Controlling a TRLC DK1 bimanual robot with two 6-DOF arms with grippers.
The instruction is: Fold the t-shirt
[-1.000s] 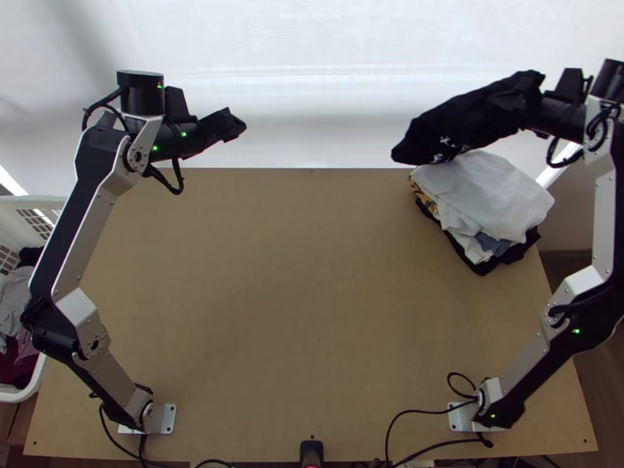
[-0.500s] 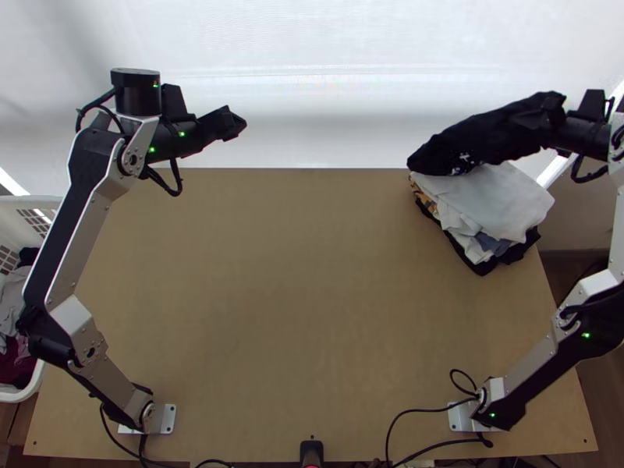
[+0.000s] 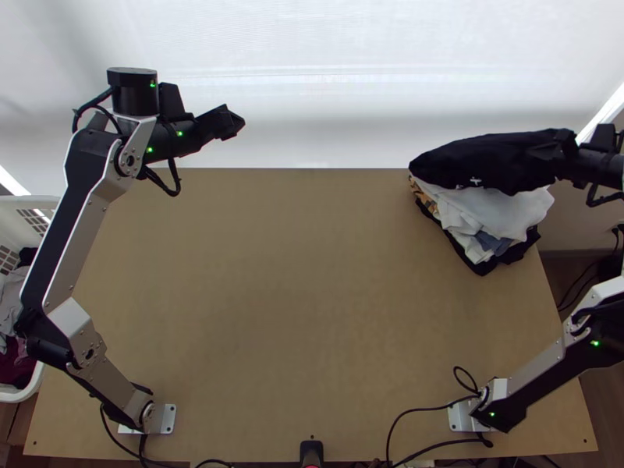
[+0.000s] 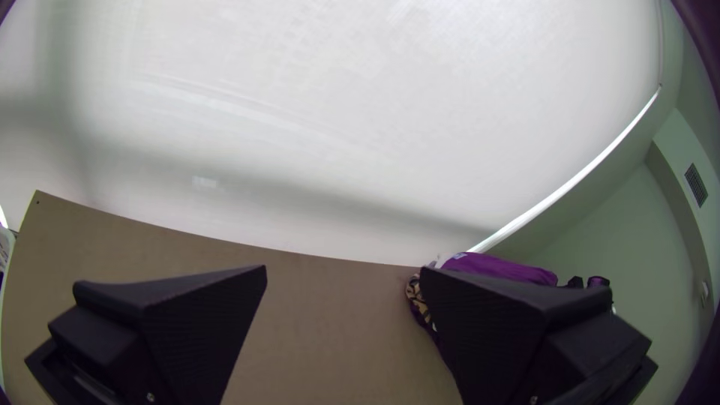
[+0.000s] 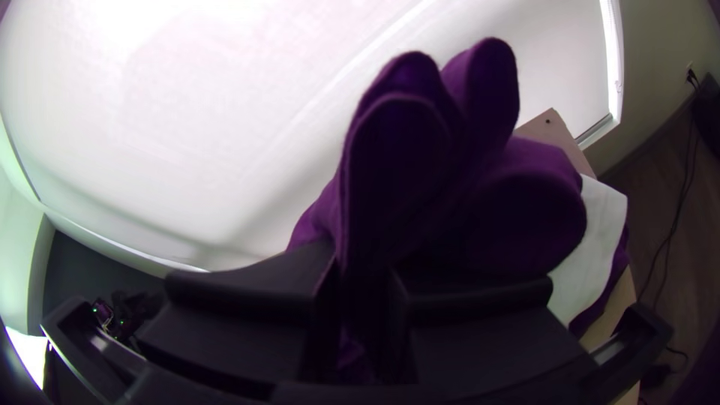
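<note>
Okay, going left to right from my remote seat: a white laundry basket [image 3: 30,201] with loose clothes [image 3: 11,300] in it sits just beside the left edge of the bench [image 3: 296,288]. My left gripper [image 3: 234,123] hangs up past the far edge, nearer the far left corner, with its fingers spread wide and nothing between them. Middle of the near edge has a little black gadget [image 3: 311,451]. Over at the far right corner there's a clothes pile [image 3: 511,209], white cloth uppermost, with patterned and dark stuff poking out below. The black t-shirt [image 3: 476,160] is bundled over the far part of that pile, with small white marks on it. My right gripper [image 3: 560,150] has the shirt's right end clamped, and the wrist cam shows the cloth bulging up in thick folds from between the fingers.
</note>
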